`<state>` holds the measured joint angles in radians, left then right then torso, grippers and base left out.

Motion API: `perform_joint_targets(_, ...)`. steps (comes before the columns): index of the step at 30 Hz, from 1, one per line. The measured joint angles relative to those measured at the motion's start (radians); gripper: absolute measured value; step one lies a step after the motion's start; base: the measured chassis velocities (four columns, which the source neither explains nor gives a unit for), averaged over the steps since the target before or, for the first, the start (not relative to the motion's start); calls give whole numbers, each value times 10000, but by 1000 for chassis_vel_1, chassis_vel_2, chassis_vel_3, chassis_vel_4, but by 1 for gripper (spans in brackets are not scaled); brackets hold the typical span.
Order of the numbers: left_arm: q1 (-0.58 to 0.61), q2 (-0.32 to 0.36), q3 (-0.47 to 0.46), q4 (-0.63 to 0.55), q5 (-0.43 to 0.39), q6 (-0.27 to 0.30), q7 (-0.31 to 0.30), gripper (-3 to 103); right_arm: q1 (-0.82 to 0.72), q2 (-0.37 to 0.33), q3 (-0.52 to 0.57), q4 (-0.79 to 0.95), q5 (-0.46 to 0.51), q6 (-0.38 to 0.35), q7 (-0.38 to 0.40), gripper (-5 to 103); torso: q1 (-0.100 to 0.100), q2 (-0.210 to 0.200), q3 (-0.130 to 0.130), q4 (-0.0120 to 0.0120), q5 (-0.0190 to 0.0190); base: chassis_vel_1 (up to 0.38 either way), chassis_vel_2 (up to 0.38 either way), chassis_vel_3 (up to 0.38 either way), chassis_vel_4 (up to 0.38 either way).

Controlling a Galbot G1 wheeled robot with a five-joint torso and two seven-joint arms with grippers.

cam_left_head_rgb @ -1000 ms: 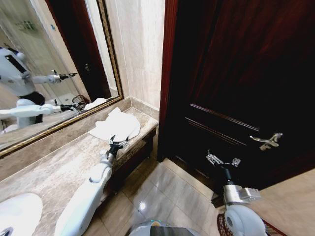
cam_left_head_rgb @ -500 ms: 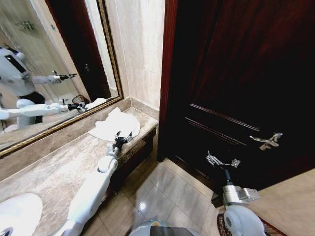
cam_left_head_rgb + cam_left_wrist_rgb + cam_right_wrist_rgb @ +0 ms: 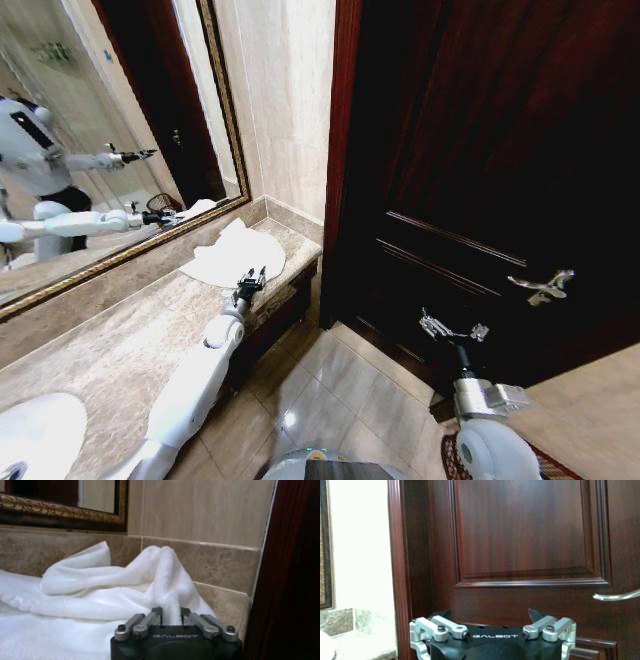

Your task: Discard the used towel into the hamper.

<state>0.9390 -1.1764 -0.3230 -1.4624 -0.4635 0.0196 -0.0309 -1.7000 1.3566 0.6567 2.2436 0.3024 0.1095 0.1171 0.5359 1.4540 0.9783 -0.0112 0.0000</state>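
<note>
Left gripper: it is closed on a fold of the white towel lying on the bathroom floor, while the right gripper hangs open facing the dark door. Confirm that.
Not quite. The left gripper is closed on a fold of the white towel, but the towel lies on the marble countertop below the mirror, not on the floor; the head view shows it. The right gripper does hang open facing the dark door.

Beside the marble counter (image 3: 110,350), the left arm (image 3: 195,375) is showing smooth white shells ending in a black wrist. The left gripper (image 3: 170,618) is displaying grey metal finger links, dark screws and white GALBOT lettering on its black housing.
</note>
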Motion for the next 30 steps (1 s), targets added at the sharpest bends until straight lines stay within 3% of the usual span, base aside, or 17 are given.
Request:
perform_joint_targets(2, 21, 7, -22, -30, -6, -9, 0, 8, 18, 9, 0, 0, 6, 4, 0, 100, 0, 0, 0, 0, 0, 0, 0, 0, 0)
perform_joint_targets(5, 46, 29, -55, -59, -18, -33, 9, 2, 36, 25, -2, -20, 13, 12, 2, 100, 0, 0, 0, 0, 0, 0, 0, 0, 0)
perform_joint_targets(19, 213, 36, -205, -275, -2, -444, 40, 2, 68, 66, -2, -67, 39, 41, 154, 100, 0, 0, 0, 0, 0, 0, 0, 0, 0)
perform_joint_targets(30, 1781, -52, -923, -2391, 45, -792, -70, 2, 94, 157, -47, -36, 34, 124, 226, 100, 0, 0, 0, 0, 0, 0, 0, 0, 0)
